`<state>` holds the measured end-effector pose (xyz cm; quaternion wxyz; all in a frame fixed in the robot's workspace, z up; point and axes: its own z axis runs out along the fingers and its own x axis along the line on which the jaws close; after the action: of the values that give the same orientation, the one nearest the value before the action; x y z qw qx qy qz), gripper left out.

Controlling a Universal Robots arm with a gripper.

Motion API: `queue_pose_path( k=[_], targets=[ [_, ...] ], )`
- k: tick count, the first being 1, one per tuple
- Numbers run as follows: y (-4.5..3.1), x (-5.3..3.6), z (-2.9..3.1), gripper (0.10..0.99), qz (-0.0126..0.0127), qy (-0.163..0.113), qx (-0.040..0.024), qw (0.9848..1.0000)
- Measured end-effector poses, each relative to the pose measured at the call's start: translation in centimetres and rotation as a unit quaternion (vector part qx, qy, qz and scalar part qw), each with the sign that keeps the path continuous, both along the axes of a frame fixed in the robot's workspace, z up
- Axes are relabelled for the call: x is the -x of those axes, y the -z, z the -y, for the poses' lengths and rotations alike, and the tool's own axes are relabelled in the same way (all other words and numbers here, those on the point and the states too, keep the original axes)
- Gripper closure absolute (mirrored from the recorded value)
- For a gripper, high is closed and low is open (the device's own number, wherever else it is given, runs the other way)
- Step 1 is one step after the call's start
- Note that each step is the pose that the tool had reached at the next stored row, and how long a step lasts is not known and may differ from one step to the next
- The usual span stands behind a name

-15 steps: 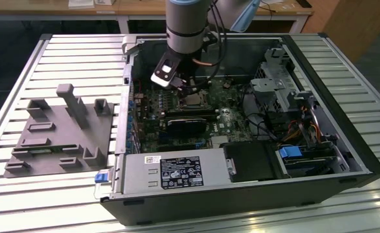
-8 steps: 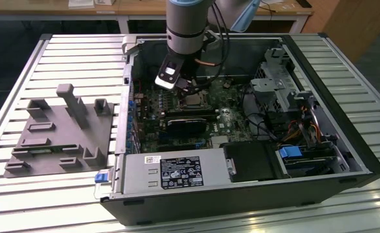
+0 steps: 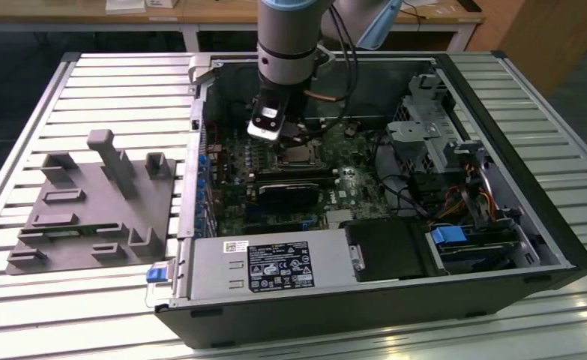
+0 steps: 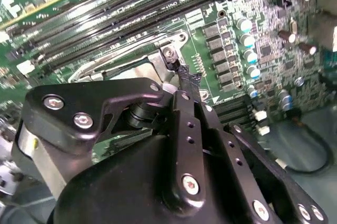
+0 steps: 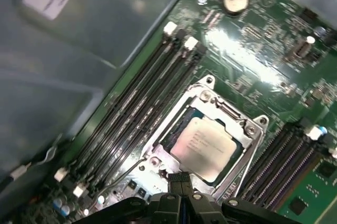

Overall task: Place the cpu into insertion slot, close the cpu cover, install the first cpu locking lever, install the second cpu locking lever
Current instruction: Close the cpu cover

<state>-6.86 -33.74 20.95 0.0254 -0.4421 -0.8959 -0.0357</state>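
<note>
First wrist view: cpu [image 5: 207, 147] inside cpu cover [image 5: 239, 124]; second wrist view: closed hand [image 4: 179, 71].

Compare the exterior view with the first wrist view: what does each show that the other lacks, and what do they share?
Exterior view: the grey fixture on the slatted table, the case and the power supply. First wrist view: the coin cell and the memory slots up close. Shared: the cpu framed by the closed cover, with the shut gripper at its edge.
</note>
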Motion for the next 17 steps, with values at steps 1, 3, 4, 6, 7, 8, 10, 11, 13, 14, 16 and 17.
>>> queue_pose_path(
  k=[1,3,4,6,7,8,10,11,13,14,16,17],
  targets=[
    [0.02,0.00,0.00,0.980,0.0000,-0.009,0.0000,1.0000],
    [0.05,0.00,0.00,0.980,0.0000,-0.027,0.0000,0.9996],
    [0.07,0.00,0.00,0.980,0.0000,-0.036,0.0000,0.9994],
    [0.09,0.00,0.00,0.980,0.0000,-0.054,0.0000,0.9985],
    [0.10,0.00,0.00,0.980,0.0000,-0.063,0.0000,0.9980],
    [0.10,0.00,0.00,0.980,0.0000,-0.072,-0.0001,0.9974],
    [0.10,0.01,0.00,0.980,0.0003,-0.083,-0.0002,0.9965],
    [0.11,0.00,0.00,0.980,0.0003,-0.084,0.0000,0.9965],
    [0.11,0.00,0.00,0.980,0.0004,-0.084,0.0000,0.9965],
    [0.11,0.01,0.00,0.980,0.0004,-0.084,0.0000,0.9965],
    [0.10,0.02,0.01,0.980,0.0004,-0.085,-0.0009,0.9964],
    [0.11,0.01,0.00,0.980,0.0006,-0.088,-0.0031,0.9962]
  ],
)
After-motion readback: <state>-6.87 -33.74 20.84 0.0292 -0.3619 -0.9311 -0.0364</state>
